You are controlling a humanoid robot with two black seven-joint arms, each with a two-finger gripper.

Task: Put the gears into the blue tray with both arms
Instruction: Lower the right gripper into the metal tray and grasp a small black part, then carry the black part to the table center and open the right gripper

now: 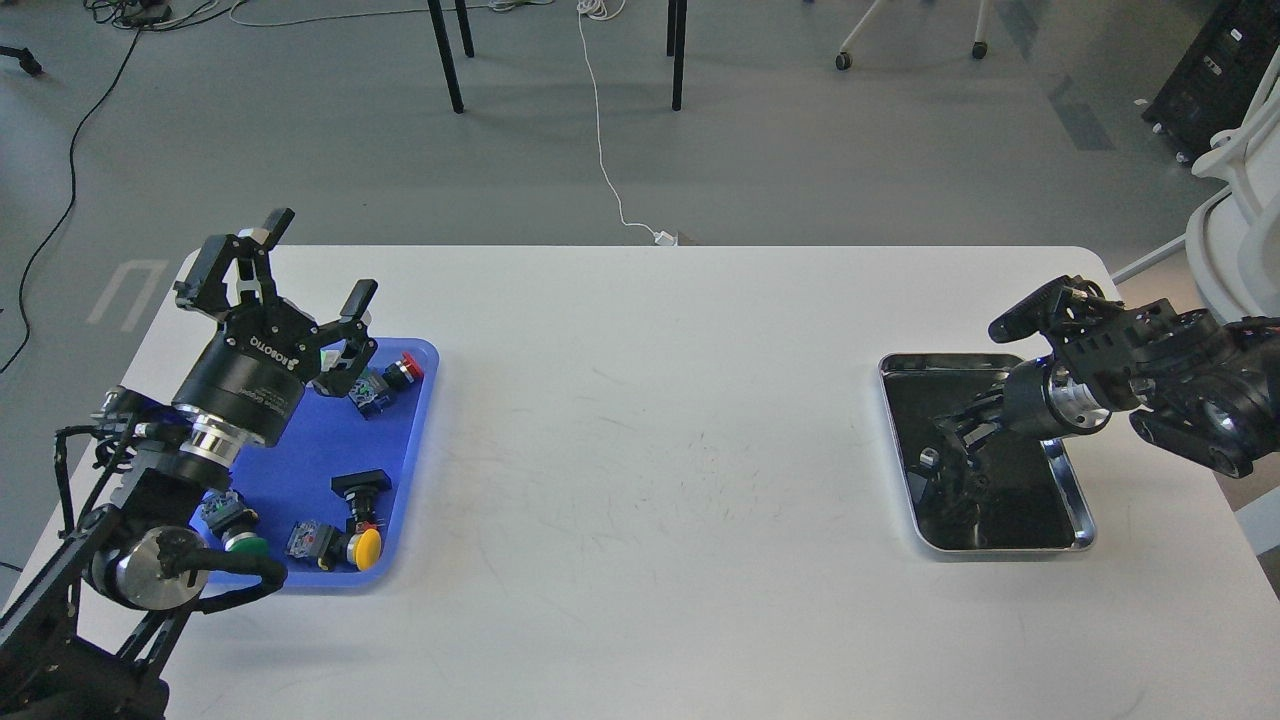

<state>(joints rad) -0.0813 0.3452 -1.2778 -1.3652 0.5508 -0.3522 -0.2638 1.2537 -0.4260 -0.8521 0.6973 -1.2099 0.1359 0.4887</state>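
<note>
The blue tray lies at the table's left end, with several coloured-cap push-button switches in it. My left gripper hovers above the tray's far edge, open, its fingers spread and holding nothing. My right gripper reaches down into the shiny metal tray at the right. Its dark fingers blend with the tray's black inside, so their state is unclear. I cannot make out the gears; any in the metal tray are lost against the black bottom or hidden behind the gripper.
In the blue tray lie a red-cap switch, a yellow-cap one, a green-cap one and a black one. The white table stretches between the two trays. A white chair stands past the right corner.
</note>
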